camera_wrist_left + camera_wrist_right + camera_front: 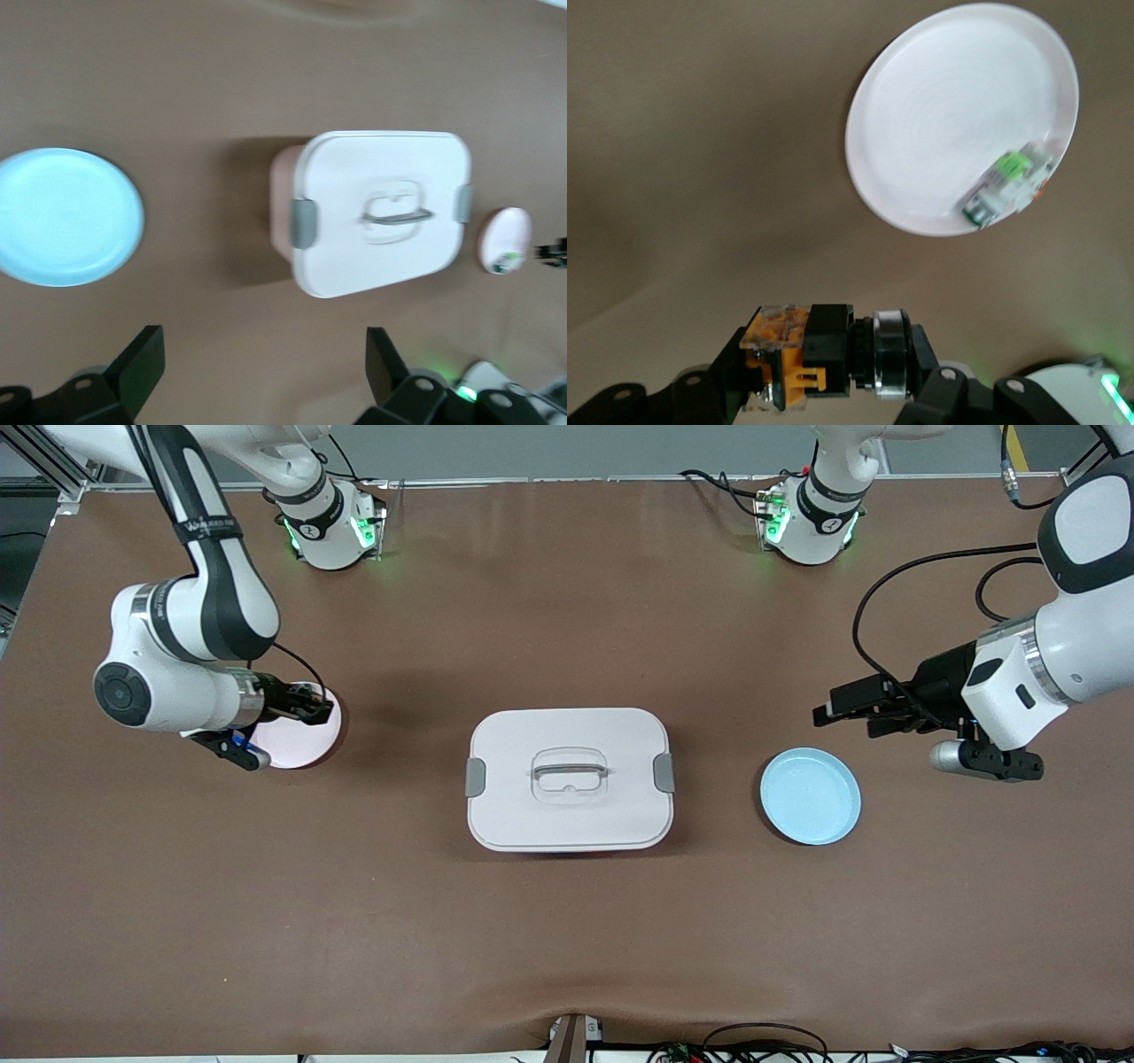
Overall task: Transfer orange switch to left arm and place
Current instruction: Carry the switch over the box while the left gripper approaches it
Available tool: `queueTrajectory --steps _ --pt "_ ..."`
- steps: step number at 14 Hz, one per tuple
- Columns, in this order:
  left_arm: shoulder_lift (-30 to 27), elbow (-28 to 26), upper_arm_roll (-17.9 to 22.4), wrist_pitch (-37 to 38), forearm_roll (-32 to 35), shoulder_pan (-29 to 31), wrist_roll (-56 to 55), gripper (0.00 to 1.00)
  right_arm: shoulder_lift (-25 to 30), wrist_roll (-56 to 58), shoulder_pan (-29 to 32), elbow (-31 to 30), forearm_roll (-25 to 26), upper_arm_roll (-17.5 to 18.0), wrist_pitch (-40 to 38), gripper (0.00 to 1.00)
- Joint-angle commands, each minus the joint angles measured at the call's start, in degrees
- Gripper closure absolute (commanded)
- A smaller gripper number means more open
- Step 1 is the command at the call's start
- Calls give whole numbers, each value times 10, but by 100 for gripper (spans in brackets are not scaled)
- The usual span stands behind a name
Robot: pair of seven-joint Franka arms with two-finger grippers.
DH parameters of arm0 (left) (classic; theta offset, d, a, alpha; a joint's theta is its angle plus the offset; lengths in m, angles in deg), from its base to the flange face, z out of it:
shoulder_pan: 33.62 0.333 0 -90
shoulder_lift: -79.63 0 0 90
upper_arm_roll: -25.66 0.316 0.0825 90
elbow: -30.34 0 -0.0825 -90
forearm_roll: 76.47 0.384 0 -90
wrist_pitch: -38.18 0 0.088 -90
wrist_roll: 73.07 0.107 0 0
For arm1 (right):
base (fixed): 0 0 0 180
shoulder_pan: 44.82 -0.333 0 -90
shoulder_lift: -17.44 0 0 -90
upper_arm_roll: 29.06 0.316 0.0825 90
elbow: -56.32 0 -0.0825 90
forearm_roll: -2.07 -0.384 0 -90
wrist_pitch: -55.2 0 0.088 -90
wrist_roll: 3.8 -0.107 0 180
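Right jaws clamp the orange switch [819, 359] over the pink plate [306, 744]; left jaws gape wide, empty

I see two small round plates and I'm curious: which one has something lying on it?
The pale pink round plate under the right gripper, holding a small silvery-green component. The light blue round plate is bare.

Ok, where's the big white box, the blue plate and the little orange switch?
box [569, 779]: front view, on the lid by its handle.
blue plate [811, 795]: front view, on the plate's middle.
orange switch [819, 359]: right wrist view, on its black body.
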Motion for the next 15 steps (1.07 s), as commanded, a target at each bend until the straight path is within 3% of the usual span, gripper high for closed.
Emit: queueTrajectory --steps 1,7,15 --pt "7 -4 0 0 -61 -1 7 0 -5 -102 -54 51 -26 -2 -41 100" --pt "13 -47 -13 -32 -172 -23 8 0 -46 -327 -163 177 -90 -2 -50 100" --pt "16 -96 -84 -135 -238 -29 9 0 -160 -529 -219 351 -184 -3 -43 100"
